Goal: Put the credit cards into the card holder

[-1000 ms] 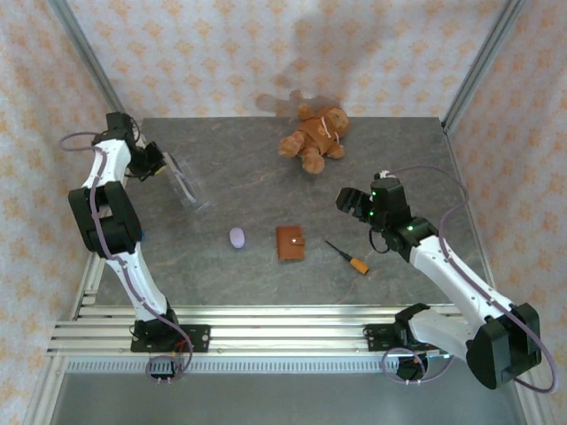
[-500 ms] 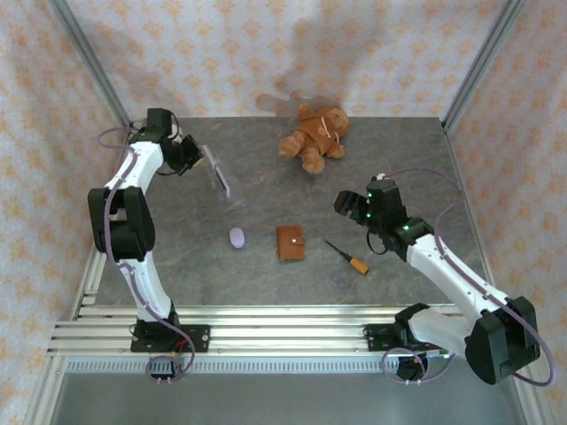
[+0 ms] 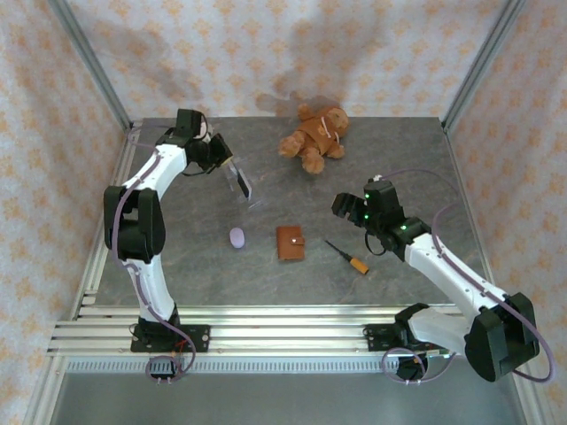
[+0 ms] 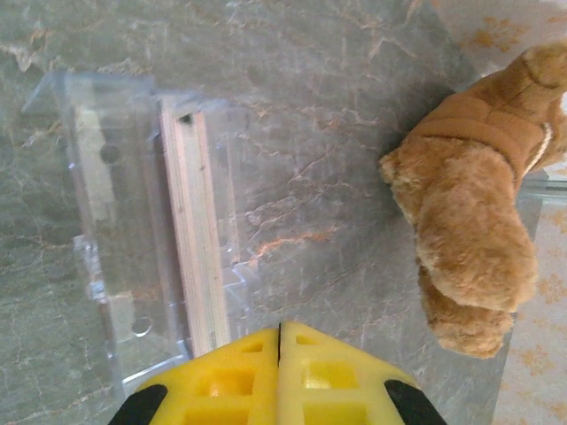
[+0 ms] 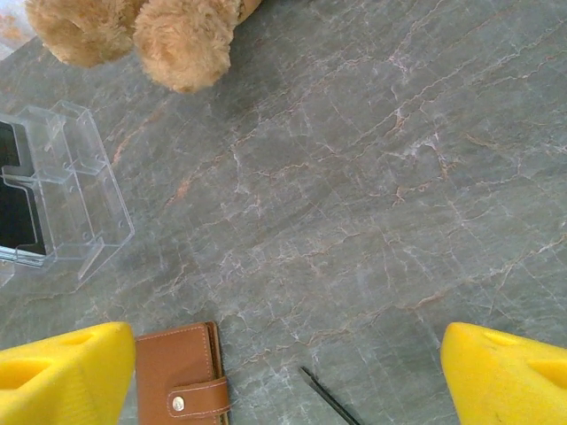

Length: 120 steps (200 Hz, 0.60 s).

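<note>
— What is my left gripper doing?

— On your wrist view the yellow fingers are pressed flat together, clenched on a clear plastic stand. From above I see the stand tilted over the left-centre of the table, left of the teddy bear.

— And the credit cards?

— In that stand. I read the credit cards as a pale stack seen edge-on, running up from your fingertips.

— The card holder?

— The card holder lies flat near the middle of the table, folded shut with its snap tab fastened. A small purple thing is to its left and a screwdriver with an orange handle to its right, both apart from it.

— My right gripper?

— Released, jaws spread wide and holding nothing. I have it right of the card holder and a little farther back.
</note>
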Each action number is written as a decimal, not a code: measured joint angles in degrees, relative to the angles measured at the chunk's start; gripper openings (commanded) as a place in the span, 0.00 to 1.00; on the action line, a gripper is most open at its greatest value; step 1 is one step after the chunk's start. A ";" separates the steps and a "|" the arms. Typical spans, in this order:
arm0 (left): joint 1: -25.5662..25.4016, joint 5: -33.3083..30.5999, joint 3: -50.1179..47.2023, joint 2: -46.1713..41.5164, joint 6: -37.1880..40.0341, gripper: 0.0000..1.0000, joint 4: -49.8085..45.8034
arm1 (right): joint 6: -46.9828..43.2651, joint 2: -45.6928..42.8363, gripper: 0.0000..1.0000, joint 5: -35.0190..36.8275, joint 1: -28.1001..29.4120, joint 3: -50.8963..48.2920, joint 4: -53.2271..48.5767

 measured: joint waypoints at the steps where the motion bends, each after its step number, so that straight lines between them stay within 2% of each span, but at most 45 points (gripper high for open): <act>1: 0.00 0.04 -0.07 0.00 0.00 0.00 0.00 | -0.04 0.07 0.90 0.00 0.00 0.00 0.00; 32: 0.26 1.03 -1.33 0.00 -0.35 0.00 0.37 | -0.68 1.99 0.90 -0.46 0.00 0.24 -0.17; 51: 0.26 0.92 -1.36 -0.46 0.68 0.04 -0.07 | -1.25 3.58 0.89 -1.79 0.07 0.76 -0.17; 67: 0.26 0.42 -1.38 -1.92 1.84 0.10 -1.31 | -1.86 5.57 0.89 -3.10 0.70 2.29 -0.15; 94: 0.33 -2.29 -2.47 -7.28 4.70 0.27 -3.58 | -3.52 10.21 0.87 -4.13 4.17 6.62 0.09; 120: 1.01 -6.45 -3.45 -11.67 7.74 0.29 -5.75 | -4.83 15.56 0.86 -4.87 7.58 11.89 0.61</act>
